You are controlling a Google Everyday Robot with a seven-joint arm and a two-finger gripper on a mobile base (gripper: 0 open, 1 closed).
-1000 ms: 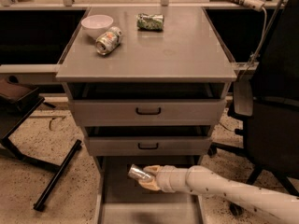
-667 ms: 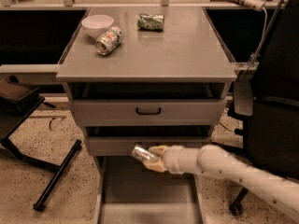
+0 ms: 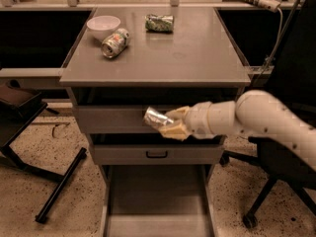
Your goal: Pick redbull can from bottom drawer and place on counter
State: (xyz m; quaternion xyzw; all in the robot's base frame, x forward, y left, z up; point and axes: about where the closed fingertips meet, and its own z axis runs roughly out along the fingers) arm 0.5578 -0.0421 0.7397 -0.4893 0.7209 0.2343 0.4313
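My gripper (image 3: 170,123) is shut on the redbull can (image 3: 156,118), a slim silver can held on its side. It hangs in front of the top drawer's face, below the counter's front edge. The counter (image 3: 187,53) is the flat grey top of the cabinet. The bottom drawer (image 3: 157,201) is pulled open under the gripper, and its grey floor shows nothing on it. My white arm reaches in from the right.
On the counter stand a white bowl (image 3: 103,25), a fatter white can (image 3: 115,42) lying on its side, and a green can on its side. The middle drawer (image 3: 157,154) is shut. A black chair base (image 3: 261,191) stands at the right, black bars (image 3: 59,186) at the left.
My gripper has risen with the redbull can, from just above the open bottom drawer to the height of the top drawer's face.
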